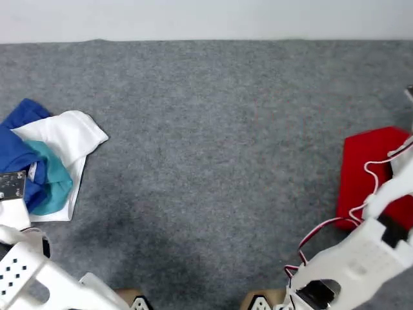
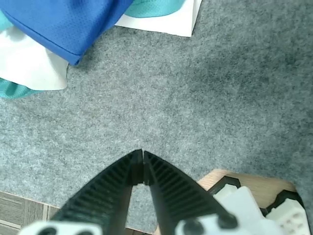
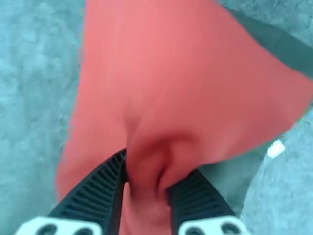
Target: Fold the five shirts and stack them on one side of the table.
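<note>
Now, shirt pile: I am seeing three shirts lying bunched together at the far left edge of the grey mat. The blue shirt is lying furthest left. The white shirt is spreading out beside it toward the middle. The teal shirt is sitting on the white one and touching the blue.
Near left corner: the left arm, white, is sitting just beside the pile.
Left jaws: the left gripper is hovering over bare mat near the pile's edge, apart from the cloth. Its black ribbed jaws are pressing together, tip against tip.
Middle: grey mat is stretching between the two sides, and the pile and the red shirt are lying well apart.
Far right edge: the red shirt is lying here, partly covered by the arm above it.
Near right corner: the right arm, white with red and white wires, is crossing over the mat.
Right jaws: the right gripper is pinching a raised fold of the red shirt. The jaws are clamping on the cloth, which is bulging between them.
</note>
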